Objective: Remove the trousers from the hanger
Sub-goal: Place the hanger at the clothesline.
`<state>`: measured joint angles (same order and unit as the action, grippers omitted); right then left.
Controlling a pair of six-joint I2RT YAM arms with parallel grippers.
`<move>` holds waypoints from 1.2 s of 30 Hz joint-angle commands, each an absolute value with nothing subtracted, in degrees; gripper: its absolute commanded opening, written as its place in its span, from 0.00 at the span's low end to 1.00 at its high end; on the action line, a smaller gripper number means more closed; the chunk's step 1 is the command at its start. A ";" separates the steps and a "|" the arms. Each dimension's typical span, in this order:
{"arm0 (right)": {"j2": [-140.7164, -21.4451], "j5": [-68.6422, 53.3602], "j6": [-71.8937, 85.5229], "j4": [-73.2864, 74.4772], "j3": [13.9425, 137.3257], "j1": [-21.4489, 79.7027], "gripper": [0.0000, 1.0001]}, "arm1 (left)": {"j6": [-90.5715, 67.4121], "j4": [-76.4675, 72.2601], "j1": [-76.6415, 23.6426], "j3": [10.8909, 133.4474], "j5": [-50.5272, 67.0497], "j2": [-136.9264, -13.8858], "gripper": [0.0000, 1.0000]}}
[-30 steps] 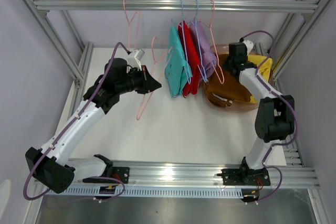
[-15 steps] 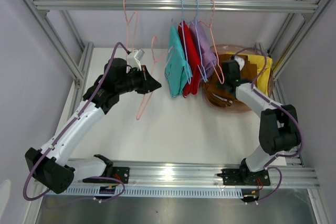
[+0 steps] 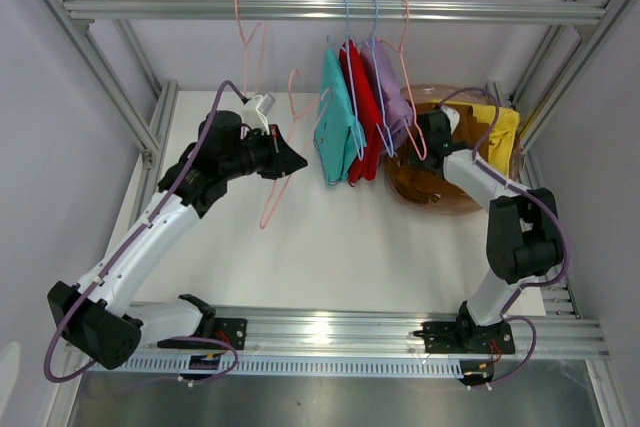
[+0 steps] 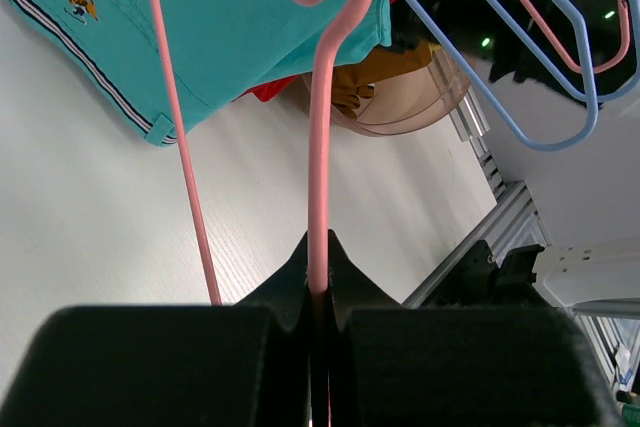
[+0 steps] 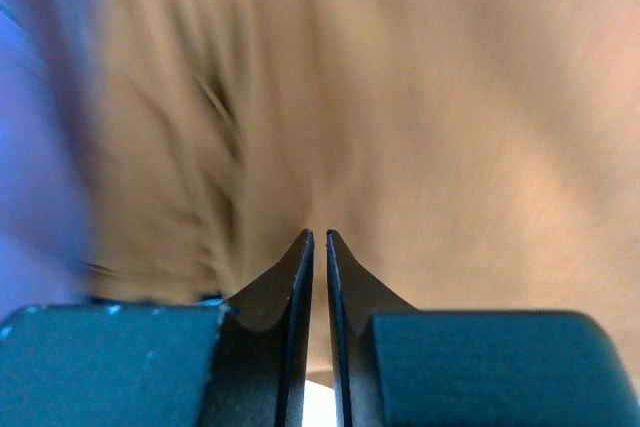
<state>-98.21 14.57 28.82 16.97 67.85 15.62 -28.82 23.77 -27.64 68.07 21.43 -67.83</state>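
Five trousers (image 3: pixel 335 122) — three hanging, two in the one tub (image 3: pixel 440 209); hangers (image 3: pixel 250 42), perhaps five.

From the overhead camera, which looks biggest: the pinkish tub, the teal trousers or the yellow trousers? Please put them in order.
1. The pinkish tub looks largest.
2. The teal trousers come next, but they hang nearer the camera, which may flatter them.
3. The yellow trousers look smallest and are only partly visible.
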 commanded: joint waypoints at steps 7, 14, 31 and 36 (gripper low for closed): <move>-99.56 15.38 23.29 22.67 87.62 8.18 0.14 | -26.98 22.94 -28.30 71.28 22.85 -66.62 0.00; -113.01 9.94 24.43 25.22 92.11 -1.30 0.13 | -26.37 23.38 -28.30 71.72 23.03 -66.97 0.01; -110.23 8.44 25.84 26.98 90.00 -1.23 0.18 | -24.18 25.05 -28.21 73.47 22.41 -66.53 0.00; -99.16 7.65 26.28 26.81 85.18 2.54 0.20 | -21.01 27.24 -28.30 74.70 18.03 -64.60 0.00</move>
<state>-108.29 8.69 25.50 25.50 86.67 -0.23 -24.51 26.83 -27.75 71.46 20.53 -67.35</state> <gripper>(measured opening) 0.191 0.014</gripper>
